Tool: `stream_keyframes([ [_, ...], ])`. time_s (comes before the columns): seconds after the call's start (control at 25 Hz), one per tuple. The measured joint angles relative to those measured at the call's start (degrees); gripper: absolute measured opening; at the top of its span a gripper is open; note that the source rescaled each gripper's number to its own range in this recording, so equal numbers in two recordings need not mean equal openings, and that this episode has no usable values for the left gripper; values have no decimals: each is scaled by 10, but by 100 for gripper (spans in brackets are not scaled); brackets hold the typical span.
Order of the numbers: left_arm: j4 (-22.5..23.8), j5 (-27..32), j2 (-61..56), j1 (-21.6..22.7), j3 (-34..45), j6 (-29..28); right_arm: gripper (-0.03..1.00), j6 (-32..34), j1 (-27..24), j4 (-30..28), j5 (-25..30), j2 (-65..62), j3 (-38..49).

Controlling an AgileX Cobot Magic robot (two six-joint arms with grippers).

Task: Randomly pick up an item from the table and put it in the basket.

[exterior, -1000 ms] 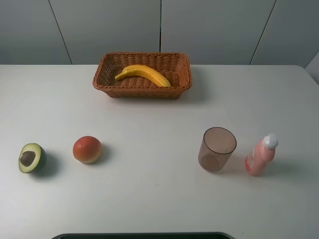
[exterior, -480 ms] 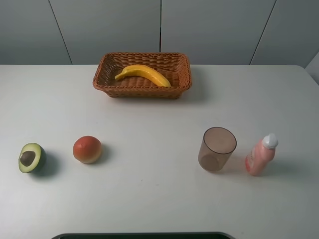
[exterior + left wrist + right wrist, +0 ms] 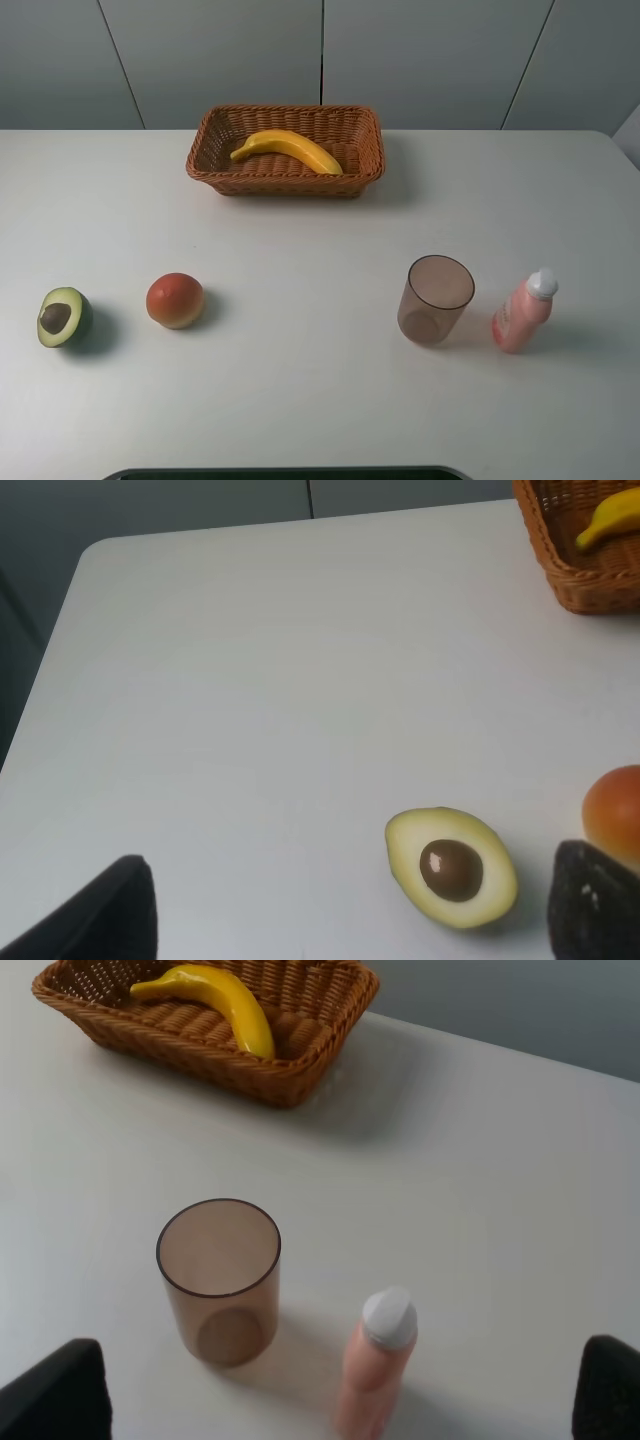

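The yellow banana [image 3: 288, 149] lies inside the reddish-brown wicker basket [image 3: 368, 150] at the back middle of the white table [image 3: 300, 250]. It also shows in the right wrist view [image 3: 225, 1000] within the basket [image 3: 320, 1030], and its tip shows in the left wrist view [image 3: 612, 518]. Neither gripper shows in the exterior view. My left gripper [image 3: 345, 912] is open and empty, its dark fingertips [image 3: 100, 910] wide apart on either side of the avocado. My right gripper [image 3: 332, 1392] is open and empty, far from the basket.
A halved green avocado [image 3: 63, 316] and a round red-orange fruit [image 3: 175, 300] sit at the front left. A translucent brown cup [image 3: 435, 298] and a pink bottle with a white cap [image 3: 523, 312] stand at the front right.
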Motion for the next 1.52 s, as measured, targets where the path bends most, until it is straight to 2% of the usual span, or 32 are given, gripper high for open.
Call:
stream_keyframes([
  [0.28,0,0,0,0,0,0,100,41,0,-30,-5,-2,0],
  [0.6,0,0,0,0,0,0,100,48,-1,-30,-7,-2,0],
  [0.76,0,0,0,0,0,0,100,51,-54,-30,-8,-2,0],
  [0.92,0,0,0,0,0,0,100,51,-152,-29,-8,-2,0],
  [1.0,0,0,0,0,0,0,100,51,-184,-28,-8,-2,0],
  [1.52,0,0,0,0,0,0,100,52,-193,-28,-8,-2,0],
])
